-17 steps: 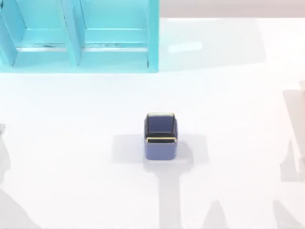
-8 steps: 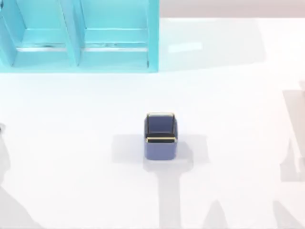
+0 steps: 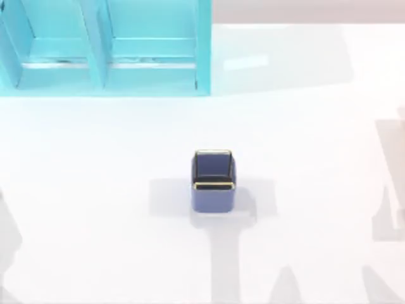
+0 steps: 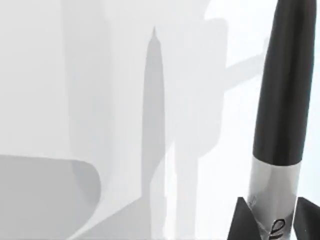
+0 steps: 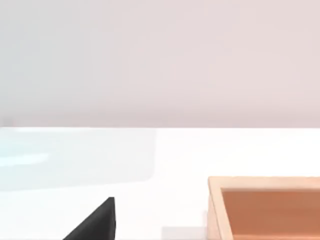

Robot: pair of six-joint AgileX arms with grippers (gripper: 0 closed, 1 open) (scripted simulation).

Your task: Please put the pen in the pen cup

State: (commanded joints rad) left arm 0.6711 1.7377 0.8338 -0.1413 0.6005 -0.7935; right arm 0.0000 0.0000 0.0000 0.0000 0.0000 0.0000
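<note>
The white table (image 3: pixel 304 126) lies mostly bare, which leaves plenty of room for an arm to travel. At its far left corner stands a large turquoise shelf unit (image 3: pixel 107 47), open-fronted and well apart from the work area, so I judge it to be mere background. In the right wrist view a shallow orange-brown wooden tray (image 5: pixel 265 207) sits on the table, also unconnected with the task.

Near the table's middle stands the pen cup (image 3: pixel 214 180), small, square and blue with a thin gold rim, upright with its dark mouth open upward, ready to receive something from above.

The pen (image 4: pixel 282 100), black-barrelled with a silver lower section, is in the left wrist view, running lengthwise away from the camera. The left gripper (image 4: pixel 272 222) pinches it at the silver end, dark fingers (image 4: pixel 242 220) pressed to either side, so the free end can probably lead into the cup. Its long shadow falls on the table, suggesting it is carried clear of the surface.

The right gripper is parked; a dark finger tip (image 5: pixel 95 222) shows there, but I cannot tell how its fingers stand.
</note>
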